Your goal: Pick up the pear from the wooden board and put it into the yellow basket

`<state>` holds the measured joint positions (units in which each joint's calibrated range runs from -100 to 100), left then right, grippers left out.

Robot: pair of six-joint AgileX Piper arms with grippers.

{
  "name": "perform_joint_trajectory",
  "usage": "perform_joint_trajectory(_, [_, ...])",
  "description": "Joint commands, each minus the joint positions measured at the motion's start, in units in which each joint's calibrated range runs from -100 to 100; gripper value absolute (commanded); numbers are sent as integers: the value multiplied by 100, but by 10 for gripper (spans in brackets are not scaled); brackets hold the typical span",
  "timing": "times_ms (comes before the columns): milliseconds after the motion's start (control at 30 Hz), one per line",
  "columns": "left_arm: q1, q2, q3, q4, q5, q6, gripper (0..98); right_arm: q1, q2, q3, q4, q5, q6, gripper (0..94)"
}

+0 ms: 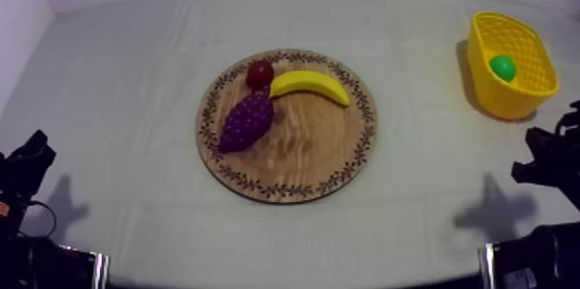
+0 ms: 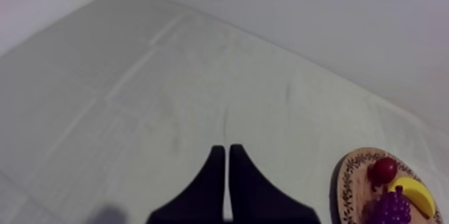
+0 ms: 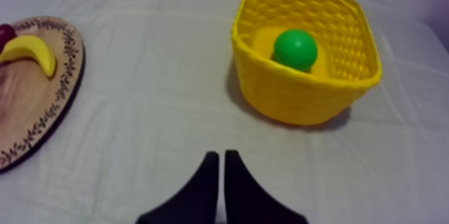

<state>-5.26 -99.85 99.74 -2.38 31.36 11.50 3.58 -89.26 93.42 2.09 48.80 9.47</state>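
The green pear (image 1: 502,67) lies inside the yellow basket (image 1: 518,98) at the table's right; in the right wrist view the pear (image 3: 294,49) rests on the floor of the basket (image 3: 294,96). The round wooden board (image 1: 302,150) in the middle carries a banana (image 1: 311,84), a bunch of grapes (image 1: 246,122) and a small red fruit (image 1: 259,74). My right gripper (image 3: 220,153) is shut on nothing, above the cloth a little short of the basket. My left gripper (image 2: 224,148) is also shut and empty, over bare cloth left of the board (image 2: 351,180).
Both arms sit low at their sides, the left arm (image 1: 26,167) at the left edge and the right arm (image 1: 548,159) below the basket. Grey-white cloth (image 1: 129,68) covers the table, with a wall behind it.
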Motion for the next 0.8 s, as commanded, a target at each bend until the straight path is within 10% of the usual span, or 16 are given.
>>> perform_joint_trajectory(0, [1, 2, 3, 1, 0, 1, 1, -129, -274, 5, 52, -17, -423, 7])
perform_joint_trajectory(533, [1, 2, 3, 1, 0, 0, 1, -302, -639, 470, -264, -522, -657, 204])
perform_joint_trajectory(767, [1, 2, 3, 1, 0, 0, 1, -304, -641, 548, -292, -724, -533, 66])
